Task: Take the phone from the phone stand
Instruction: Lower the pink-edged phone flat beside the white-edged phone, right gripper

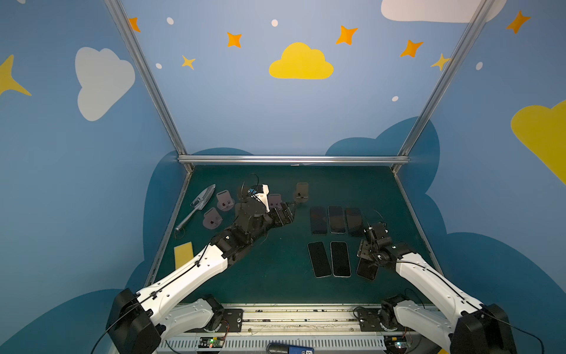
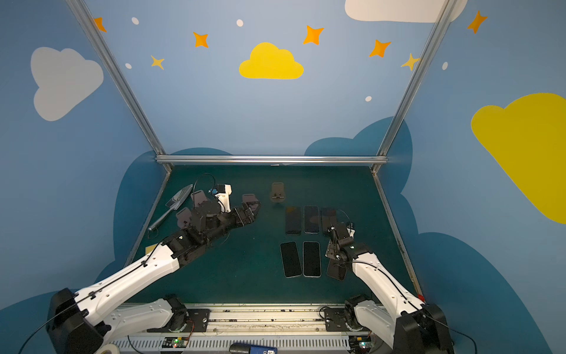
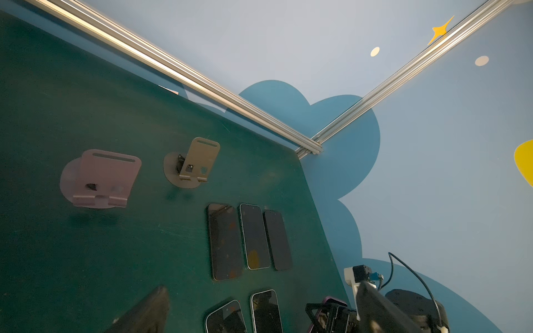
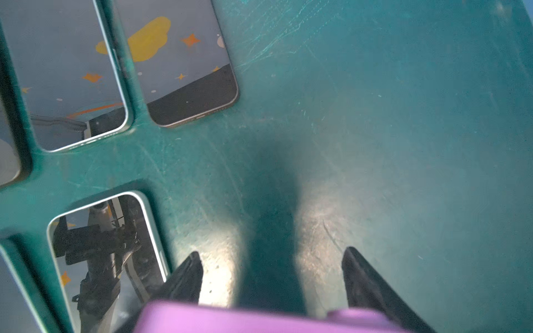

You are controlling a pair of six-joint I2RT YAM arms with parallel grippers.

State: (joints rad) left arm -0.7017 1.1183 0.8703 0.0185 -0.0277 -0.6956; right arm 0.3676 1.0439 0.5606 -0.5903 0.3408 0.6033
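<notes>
Already off any stand, the purple-cased dark phone (image 1: 367, 270) hangs clamped in the right gripper (image 4: 272, 253) over the green worktop (image 1: 269, 275), just right of 2 flat black phones (image 1: 340, 259), roughly parallel; the left gripper (image 1: 283, 214) gapes empty.

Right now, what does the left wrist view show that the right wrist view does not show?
Only the left wrist view: two empty stands, a mauve stand and a tan stand. Only the right wrist view: the right gripper from close, with both fingertips above bare green mat. Both: the flat phones and the purple phone that the right gripper holds.
</notes>
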